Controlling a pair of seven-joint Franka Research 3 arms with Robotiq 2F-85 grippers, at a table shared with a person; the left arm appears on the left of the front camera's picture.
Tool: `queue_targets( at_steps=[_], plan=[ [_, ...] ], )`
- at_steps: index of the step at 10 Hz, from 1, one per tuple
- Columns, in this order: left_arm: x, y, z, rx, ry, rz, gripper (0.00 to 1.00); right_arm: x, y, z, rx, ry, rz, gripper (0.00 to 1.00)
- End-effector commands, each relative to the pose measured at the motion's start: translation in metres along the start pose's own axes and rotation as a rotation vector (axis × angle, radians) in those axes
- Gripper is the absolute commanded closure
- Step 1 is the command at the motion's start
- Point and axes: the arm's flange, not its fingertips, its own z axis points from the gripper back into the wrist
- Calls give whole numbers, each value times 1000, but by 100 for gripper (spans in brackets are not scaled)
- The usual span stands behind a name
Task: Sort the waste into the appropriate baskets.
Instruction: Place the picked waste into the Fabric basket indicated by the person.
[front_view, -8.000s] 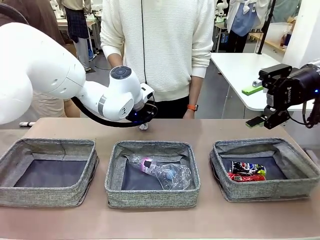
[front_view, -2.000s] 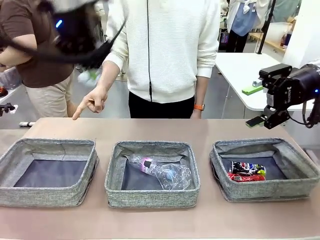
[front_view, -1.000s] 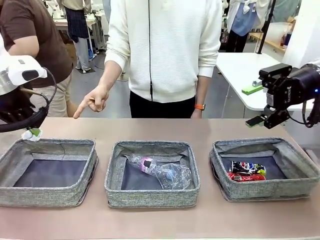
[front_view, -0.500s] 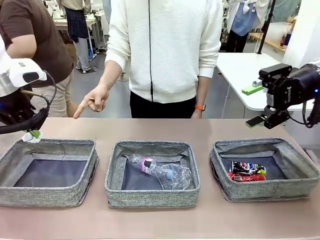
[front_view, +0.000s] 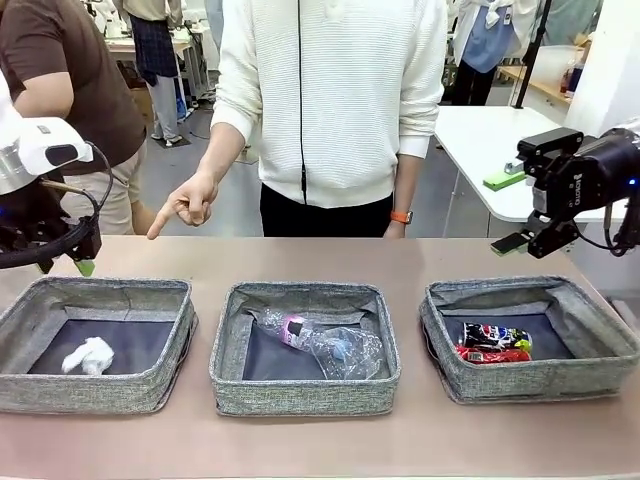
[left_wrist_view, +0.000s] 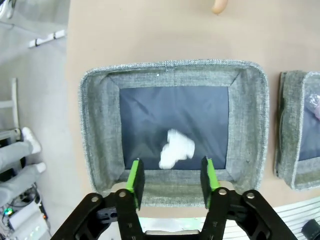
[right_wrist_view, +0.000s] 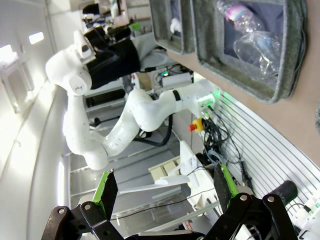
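Below, framed between the parted, empty jaws of the left gripper: crumpled white paper ball, lying loose in the left basket. Off to the side, right gripper spread wide, holding nothing.

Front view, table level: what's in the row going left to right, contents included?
Left basket with the crumpled white paper ball → middle basket with the pink-labelled bottle and the crushed clear bottle → right basket with the dark multicoloured can and the red can.
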Motion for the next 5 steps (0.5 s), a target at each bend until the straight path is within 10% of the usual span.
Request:
queue_targets(
  at_steps=[1,5],
  plan=[
    [-18,7,-15,-31,-11,-3,0,0,7,1,15,-2,-14,0],
    [-16,8,-13,-104,-13,2,0,0,7,1,15,-2,-14,0]
  ],
)
